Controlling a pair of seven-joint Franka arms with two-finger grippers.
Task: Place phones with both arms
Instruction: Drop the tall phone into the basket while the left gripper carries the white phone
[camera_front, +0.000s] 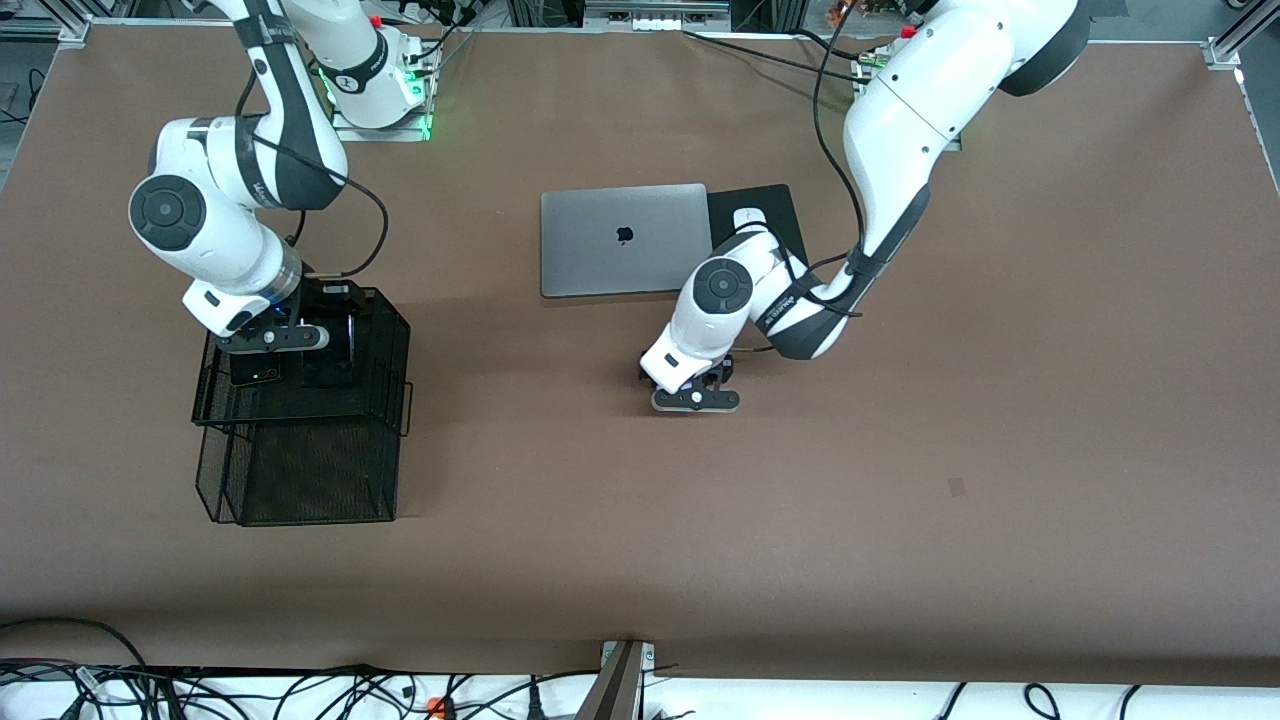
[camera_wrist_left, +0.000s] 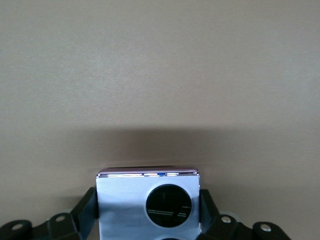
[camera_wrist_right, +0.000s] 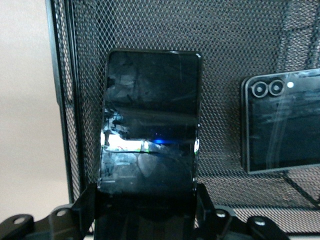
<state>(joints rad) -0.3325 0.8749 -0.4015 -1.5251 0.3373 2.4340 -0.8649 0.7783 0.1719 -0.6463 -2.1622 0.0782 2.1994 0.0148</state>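
Observation:
My right gripper (camera_front: 268, 345) (camera_wrist_right: 146, 192) is down in the upper tier of a black mesh tray (camera_front: 400, 330) (camera_wrist_right: 150, 30) at the right arm's end of the table. A long slim black phone (camera_wrist_right: 150, 125) (camera_front: 255, 373) lies on the mesh between its jaws. A small squarish black phone (camera_wrist_right: 282, 125) (camera_front: 330, 352) lies beside it in the same tier. My left gripper (camera_front: 696, 400) (camera_wrist_left: 148, 200) hangs low over bare table in front of the laptop. It is shut on a lavender-white phone (camera_wrist_left: 122, 210) with a round black lens, and its fingers (camera_wrist_left: 87, 207) press the phone's two sides.
A closed grey laptop (camera_front: 622, 240) lies mid-table, with a white mouse (camera_front: 750, 217) on a black pad (camera_front: 782, 200) beside it, partly under the left arm. The tray's lower tier (camera_front: 310, 470) juts toward the front camera. Cables run along the table's front edge.

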